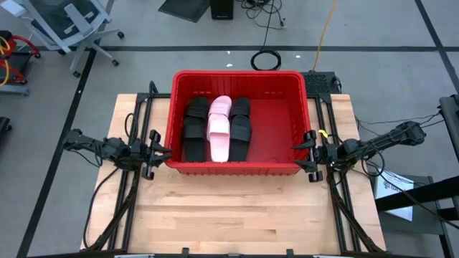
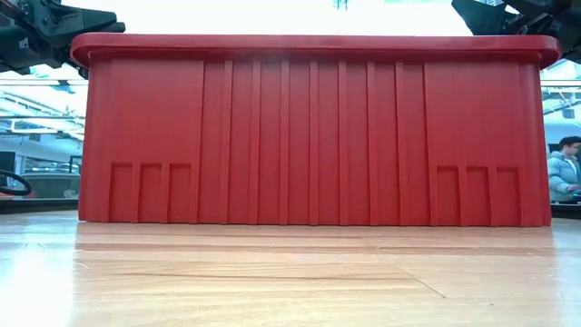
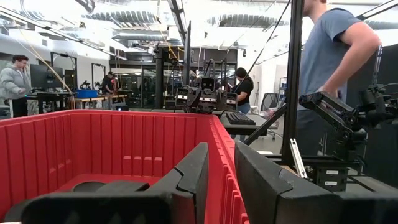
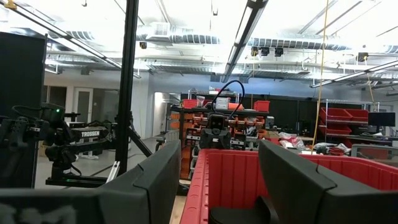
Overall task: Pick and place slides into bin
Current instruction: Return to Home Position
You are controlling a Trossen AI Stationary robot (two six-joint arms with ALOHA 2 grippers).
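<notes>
Since no slide lies on the wooden table (image 1: 237, 215) in the high view, the job looks done bar the retreat. The red bin (image 1: 237, 74) sits mid-table with three slides showing inside: a black slide (image 1: 194, 130), a pink slide (image 1: 220, 129) and a second black slide (image 1: 240, 129). They are packed side by side in the half toward the left arm, long axes running from the bin's near wall to its far wall; whether more lie beneath I cannot tell. The left gripper (image 1: 153, 148) and right gripper (image 1: 310, 152) flank the bin's near corners, the left nearer the slides.

From the low view, the bin's ribbed long wall (image 2: 313, 136) hides its contents; a person (image 2: 565, 173) shows beyond.

Through the left wrist view, the fingers (image 3: 189, 177) stand slightly apart, empty, the bin's side wall in line with the gap.

Through the right wrist view, the fingers (image 4: 158, 174) spread wide, empty; "TROSSEN" reads on another arm off to the left
</notes>
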